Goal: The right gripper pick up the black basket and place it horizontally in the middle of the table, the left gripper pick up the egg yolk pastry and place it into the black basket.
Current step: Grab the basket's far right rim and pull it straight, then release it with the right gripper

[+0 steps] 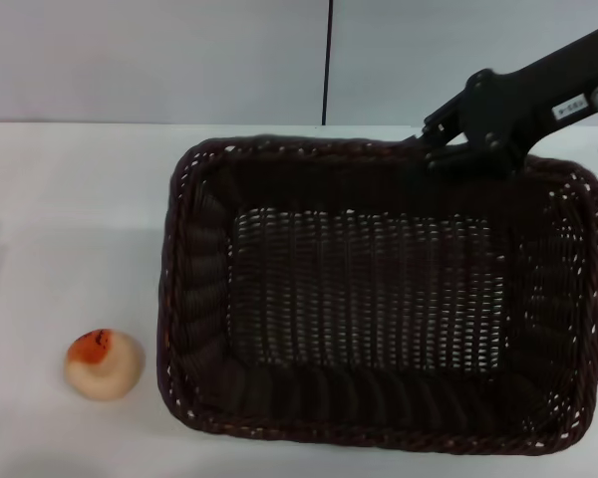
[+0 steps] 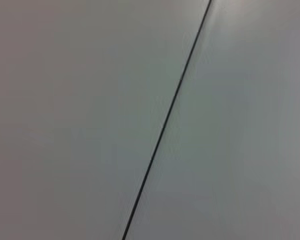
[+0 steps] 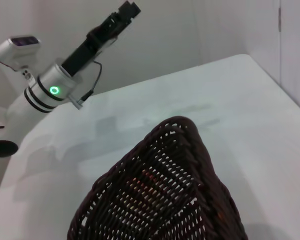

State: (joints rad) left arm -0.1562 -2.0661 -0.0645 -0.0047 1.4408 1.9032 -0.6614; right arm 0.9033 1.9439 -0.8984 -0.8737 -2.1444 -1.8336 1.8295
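At the black basket (image 1: 384,299) far rim, right end effector (image 1: 441,149) grasps it; egg yolk pastry (image 1: 104,364) lies apart.

wall (image 1: 159,60): pale grey panels | seam (image 1: 328,60): thin dark vertical line between panels | table (image 1: 70,219): plain white, with soft shadows

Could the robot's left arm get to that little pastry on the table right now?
Probably yes. The pastry sits in the open on the table, left of the basket, nothing over it. The left gripper is raised off to that side.
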